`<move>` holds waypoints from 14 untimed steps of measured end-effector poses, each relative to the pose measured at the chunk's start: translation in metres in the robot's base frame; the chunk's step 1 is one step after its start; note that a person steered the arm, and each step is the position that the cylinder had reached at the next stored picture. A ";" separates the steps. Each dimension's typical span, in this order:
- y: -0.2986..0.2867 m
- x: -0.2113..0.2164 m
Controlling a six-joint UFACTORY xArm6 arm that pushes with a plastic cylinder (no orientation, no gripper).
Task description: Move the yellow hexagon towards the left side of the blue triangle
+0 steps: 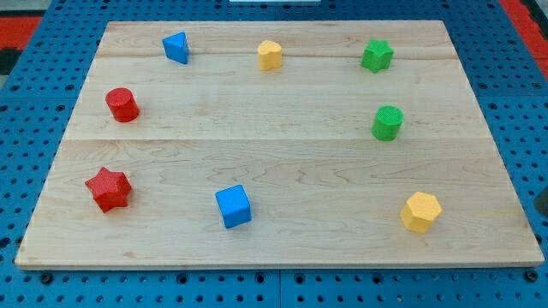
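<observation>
Eight coloured blocks dot the wooden bench [282, 154]. Near the right edge sits the yellow hexagon [421, 211], well apart from the blue triangle [176, 47] at far left. My tip is only partly in view, so its state cannot be told.

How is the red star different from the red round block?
Shape: the red star has points sticking out, while the red cylinder is round with a flat top.
Place: the star sits nearer the view's bottom, the cylinder above it, closer to the blue triangle.
Size in the picture: the star looks wider than the cylinder.
Both are red, sit near the board's left edge and touch no other block. My tip shows only in part.
</observation>
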State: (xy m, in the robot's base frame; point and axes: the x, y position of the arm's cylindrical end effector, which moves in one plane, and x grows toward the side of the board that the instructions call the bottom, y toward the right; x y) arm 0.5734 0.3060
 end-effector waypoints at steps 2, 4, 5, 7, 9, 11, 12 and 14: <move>-0.158 -0.025; -0.148 0.009; -0.206 0.032; -0.171 -0.027; -0.128 -0.061; -0.239 -0.067; -0.225 -0.057; -0.310 -0.066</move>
State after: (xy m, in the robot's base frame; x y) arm 0.5078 -0.0036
